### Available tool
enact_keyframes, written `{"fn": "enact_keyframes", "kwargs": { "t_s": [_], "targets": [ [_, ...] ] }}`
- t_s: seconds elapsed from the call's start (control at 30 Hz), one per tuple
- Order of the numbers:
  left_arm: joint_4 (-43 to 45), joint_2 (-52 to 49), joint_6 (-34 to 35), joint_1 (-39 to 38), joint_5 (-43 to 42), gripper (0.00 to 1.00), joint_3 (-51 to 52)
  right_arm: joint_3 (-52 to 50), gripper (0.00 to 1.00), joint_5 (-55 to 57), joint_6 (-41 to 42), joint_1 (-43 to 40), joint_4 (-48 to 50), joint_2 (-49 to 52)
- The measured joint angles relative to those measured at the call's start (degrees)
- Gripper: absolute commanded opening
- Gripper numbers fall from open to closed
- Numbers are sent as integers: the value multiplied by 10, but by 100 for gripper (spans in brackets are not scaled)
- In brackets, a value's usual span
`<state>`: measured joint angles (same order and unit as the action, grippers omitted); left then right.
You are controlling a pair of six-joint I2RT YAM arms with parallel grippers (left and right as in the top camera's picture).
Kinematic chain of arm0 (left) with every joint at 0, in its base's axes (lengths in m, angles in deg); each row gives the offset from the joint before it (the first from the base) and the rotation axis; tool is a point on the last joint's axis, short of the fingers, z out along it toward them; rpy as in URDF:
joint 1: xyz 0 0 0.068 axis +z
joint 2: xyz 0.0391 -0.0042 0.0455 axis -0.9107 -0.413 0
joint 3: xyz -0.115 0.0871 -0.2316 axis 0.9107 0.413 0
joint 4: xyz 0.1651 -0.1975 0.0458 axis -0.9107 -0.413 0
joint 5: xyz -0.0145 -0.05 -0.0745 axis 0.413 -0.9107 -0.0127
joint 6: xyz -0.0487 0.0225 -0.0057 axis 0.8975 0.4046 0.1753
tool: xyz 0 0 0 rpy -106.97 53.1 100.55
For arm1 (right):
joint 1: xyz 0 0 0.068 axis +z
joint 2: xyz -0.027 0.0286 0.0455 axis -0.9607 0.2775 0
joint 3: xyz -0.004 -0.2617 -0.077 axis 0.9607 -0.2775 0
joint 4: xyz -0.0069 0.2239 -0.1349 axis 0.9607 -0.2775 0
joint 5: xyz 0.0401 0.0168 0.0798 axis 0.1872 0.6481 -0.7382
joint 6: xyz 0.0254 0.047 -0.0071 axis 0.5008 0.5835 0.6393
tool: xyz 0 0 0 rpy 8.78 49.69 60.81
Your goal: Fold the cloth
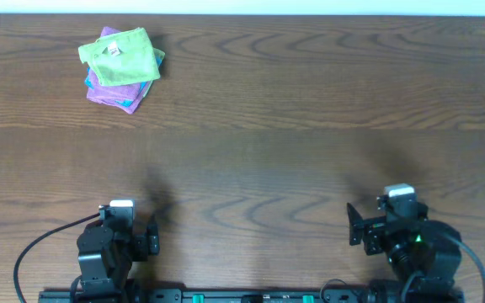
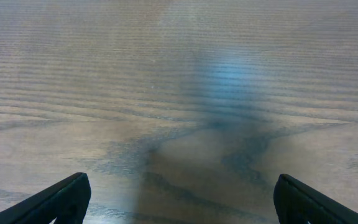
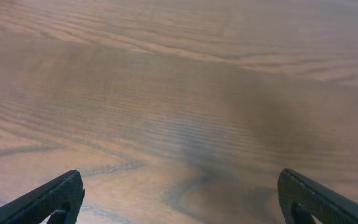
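A stack of folded cloths (image 1: 123,67) lies at the far left of the wooden table (image 1: 293,126): a green one on top, a blue one and a purple one under it. My left gripper (image 1: 133,229) is open and empty at the near left edge, far from the stack. My right gripper (image 1: 377,225) is open and empty at the near right edge. The left wrist view shows only bare wood between the open fingers (image 2: 180,199). The right wrist view shows the same between its fingers (image 3: 180,198). No cloth shows in either wrist view.
The table's far edge (image 1: 310,16) runs along the top of the overhead view. The arm bases and a cable (image 1: 36,248) sit along the near edge.
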<state>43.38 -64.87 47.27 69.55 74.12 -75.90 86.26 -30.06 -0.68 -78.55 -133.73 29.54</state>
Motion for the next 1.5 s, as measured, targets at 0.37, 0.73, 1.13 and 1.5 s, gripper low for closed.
{"fn": "enact_keyframes", "kwargs": {
  "t_s": [0.37, 0.73, 1.13, 1.5],
  "targets": [
    [0, 0, 0, 0, 0, 95, 0, -70, 99, 35, -3, 41, 14, -84],
    [0, 0, 0, 0, 0, 95, 0, -116, 99, 83, 84, 44, 18, -116],
    [0, 0, 0, 0, 0, 95, 0, -132, 99, 96, 117, 44, 26, -116],
    [0, 0, 0, 0, 0, 95, 0, -132, 99, 98, 120, 44, 26, -116]
  ]
}}
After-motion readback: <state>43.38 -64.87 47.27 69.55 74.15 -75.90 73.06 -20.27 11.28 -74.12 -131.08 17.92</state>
